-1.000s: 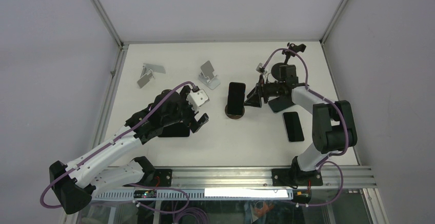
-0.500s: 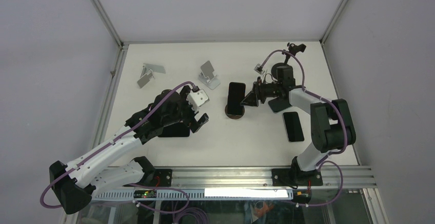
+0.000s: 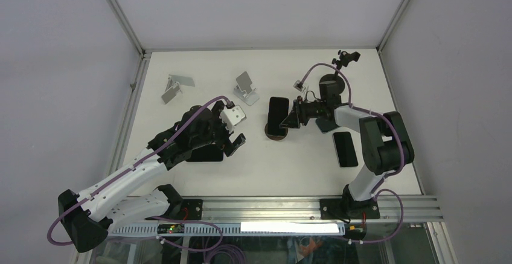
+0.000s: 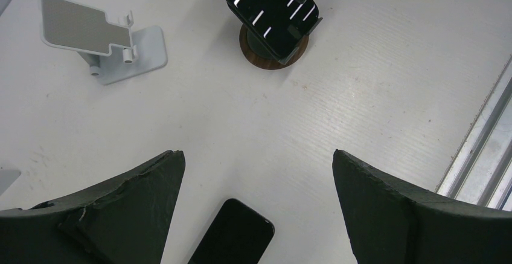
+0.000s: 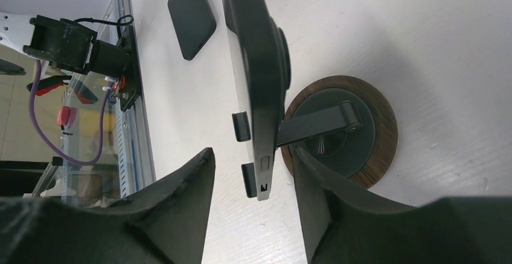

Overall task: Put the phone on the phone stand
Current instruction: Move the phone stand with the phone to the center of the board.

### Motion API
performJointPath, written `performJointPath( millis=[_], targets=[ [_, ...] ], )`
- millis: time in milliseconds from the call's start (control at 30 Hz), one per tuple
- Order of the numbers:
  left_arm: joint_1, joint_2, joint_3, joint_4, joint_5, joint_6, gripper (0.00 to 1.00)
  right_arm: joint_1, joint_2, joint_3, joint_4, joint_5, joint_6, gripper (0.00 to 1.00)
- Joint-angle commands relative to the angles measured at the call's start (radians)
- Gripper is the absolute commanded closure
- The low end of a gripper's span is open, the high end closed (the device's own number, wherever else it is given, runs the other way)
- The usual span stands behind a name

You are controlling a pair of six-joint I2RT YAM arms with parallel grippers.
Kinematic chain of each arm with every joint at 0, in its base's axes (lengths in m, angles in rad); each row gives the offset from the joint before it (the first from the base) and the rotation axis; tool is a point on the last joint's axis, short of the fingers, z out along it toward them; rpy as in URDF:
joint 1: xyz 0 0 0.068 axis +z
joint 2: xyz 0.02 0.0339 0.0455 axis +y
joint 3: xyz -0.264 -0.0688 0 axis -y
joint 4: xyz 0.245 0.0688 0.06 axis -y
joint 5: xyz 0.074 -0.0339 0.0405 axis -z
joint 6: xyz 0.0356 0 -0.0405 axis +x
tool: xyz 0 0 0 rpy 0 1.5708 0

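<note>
The phone (image 3: 278, 110) sits on the phone stand (image 3: 276, 133), second stand (image 3: 246, 89) left of it, second phone (image 3: 345, 148) right.

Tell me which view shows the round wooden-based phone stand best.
Right wrist: the stand shows its round base, arm and clips from the side. Top external shows only the base rim under the phone; left wrist likewise.

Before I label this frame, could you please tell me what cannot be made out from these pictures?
- The flat phone beneath the left hand: left wrist view, cut off by the bottom edge; top view, mostly covered by that hand.
- How the upright phone seats on the round stand: right wrist view shows it edge-on; top view too small.
- The dark object under the right forearm: top view, the arm covers most of it.
</note>
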Motion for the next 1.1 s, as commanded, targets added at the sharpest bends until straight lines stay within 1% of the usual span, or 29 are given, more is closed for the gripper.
performJointPath(
  millis=[0,200,600,667,900,1067],
  targets=[
    [0.015,0.000,0.007,0.009,0.003,0.011,0.03,0.014,0.014,0.000,0.041,0.009,0.000,0.50],
    [0.015,0.002,0.006,0.010,0.004,0.012,0.04,0.017,0.011,0.007,0.030,0.005,-0.017,0.70],
    [0.013,0.000,0.008,0.009,0.006,0.011,0.04,0.022,0.011,0.012,0.031,-0.004,-0.025,0.98],
    [0.013,0.000,0.008,0.010,0.007,0.011,0.04,0.022,0.010,0.016,0.031,-0.006,-0.023,1.00],
    [0.013,0.000,0.007,0.009,0.011,0.012,0.04,0.020,-0.010,0.030,0.031,-0.004,-0.030,1.00],
    [0.013,0.003,0.006,0.010,0.011,0.012,0.04,0.019,-0.014,0.072,0.029,0.011,-0.034,1.00]
  ],
)
